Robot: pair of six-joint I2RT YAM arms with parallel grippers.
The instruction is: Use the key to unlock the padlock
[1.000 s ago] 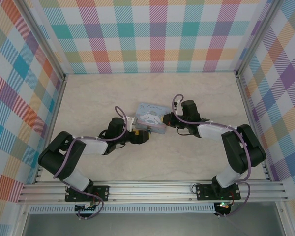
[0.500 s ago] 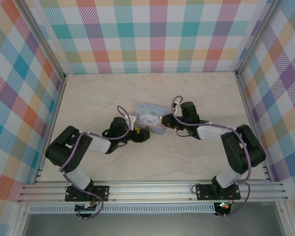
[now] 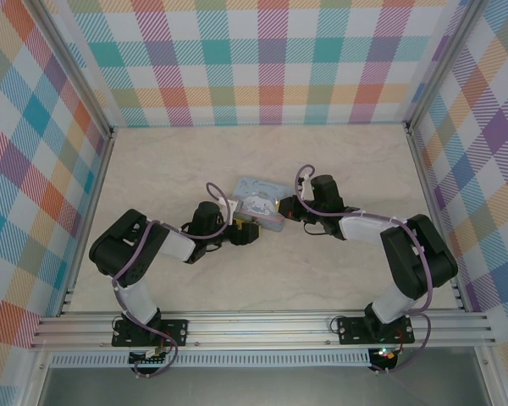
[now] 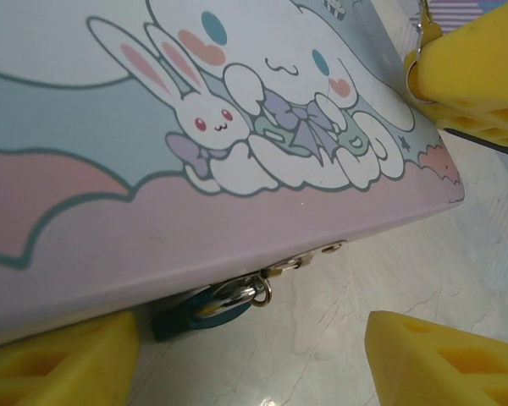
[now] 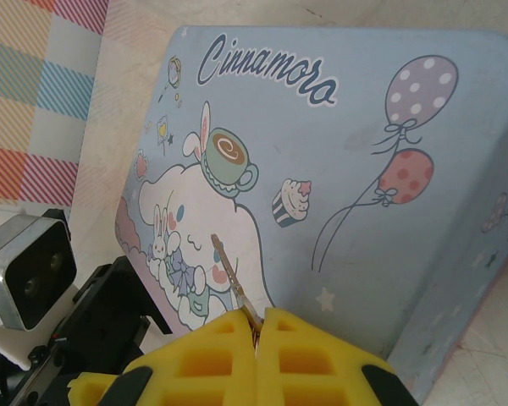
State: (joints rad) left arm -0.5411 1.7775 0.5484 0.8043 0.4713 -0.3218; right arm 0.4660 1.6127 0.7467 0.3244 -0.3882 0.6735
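Observation:
The small blue padlock (image 4: 196,309) hangs from the hasp at the front edge of the pastel cartoon tin (image 4: 152,203), close above the table. My left gripper (image 4: 252,342) is open, one yellow finger on each side of the padlock and the left finger tucked under the tin's edge. From above, the left gripper (image 3: 245,230) sits at the near side of the tin (image 3: 261,201). The right gripper (image 5: 256,320) is shut on the thin metal key (image 5: 231,275), whose blade sticks out over the tin's lid (image 5: 364,169). The right gripper (image 3: 285,208) is at the tin's right edge.
The marble-patterned table (image 3: 322,271) is ringed by checkered walls (image 3: 262,59) and an aluminium rail (image 3: 262,326) at the near edge. A yellow finger (image 4: 470,76) of the right gripper shows beyond the tin. The left wrist camera (image 5: 21,266) sits just past the tin.
The left arm has swung its elbow to the right and pushed its gripper closer under the tin. The tin has shifted and tipped slightly. The right gripper has hardly moved.

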